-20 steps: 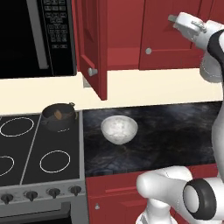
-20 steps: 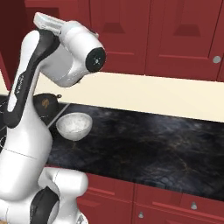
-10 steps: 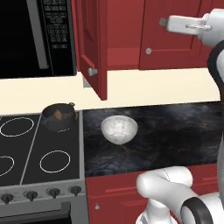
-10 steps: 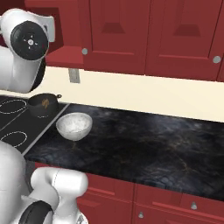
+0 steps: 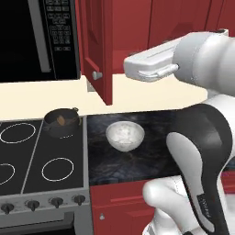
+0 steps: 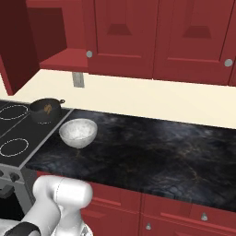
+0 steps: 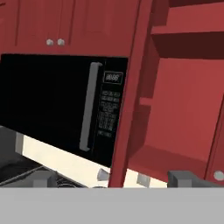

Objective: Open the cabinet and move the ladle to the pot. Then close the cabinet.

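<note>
I use the pot point(image 5: 61, 122) as my landmark: it sits on the back right burner of the stove point(image 5: 32, 160), and the brown bowl end of the ladle point(image 5: 60, 120) shows inside it, which I also see from the right base camera, the ladle point(image 6: 47, 109) resting in the pot point(image 6: 45, 110). Just right of the pot, on the dark tabletop point(image 6: 152, 152), stands a pale speckled bowl point(image 5: 124, 136), close to the pot but not touching it. Above and right of the pot, the cabinet point(image 5: 97, 46) has its left door swung open, edge toward me, the round knob point(image 5: 97, 75) facing left toward the microwave point(image 5: 39, 39). The hand camera looks into the open cabinet point(image 7: 179, 96), whose shelves look bare from here, with the microwave point(image 7: 61, 105) on the door's other side. My end effector point(image 7: 114, 178) stands wide apart, its two dark fingertips point(image 7: 183, 178) spread with nothing between them, held up high, well right of the pot, in front of the open door.
</note>
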